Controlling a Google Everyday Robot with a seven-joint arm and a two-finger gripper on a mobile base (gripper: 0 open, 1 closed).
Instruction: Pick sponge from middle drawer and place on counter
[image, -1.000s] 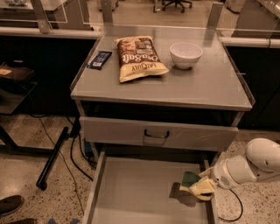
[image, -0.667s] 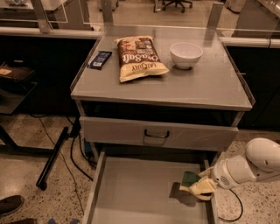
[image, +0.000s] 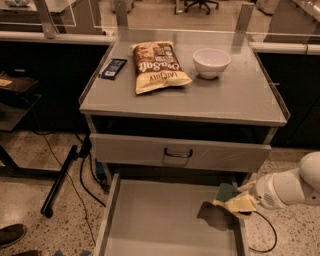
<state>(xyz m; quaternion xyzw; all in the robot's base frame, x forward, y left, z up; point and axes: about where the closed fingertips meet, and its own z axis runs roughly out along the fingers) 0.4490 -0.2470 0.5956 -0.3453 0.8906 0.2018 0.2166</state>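
Note:
The middle drawer (image: 160, 220) is pulled out below the cart, and its grey floor is bare. My gripper (image: 239, 204) is over the drawer's right rear corner. It is shut on the sponge (image: 227, 191), whose dark green face is turned up over its yellow layer. The sponge is held a little above the drawer floor and throws a dark shadow under it. The white arm reaches in from the right edge. The counter (image: 220, 95) is the grey cart top above.
On the counter lie a chip bag (image: 157, 66), a white bowl (image: 211, 62) and a dark blue packet (image: 112, 68). The closed upper drawer front with its loop handle (image: 177, 152) hangs just above the open drawer. A black stand leg (image: 60, 182) and cables lie on the floor at left.
The gripper has risen with the sponge, up and slightly right, away from the drawer floor. Nothing on the counter has moved.

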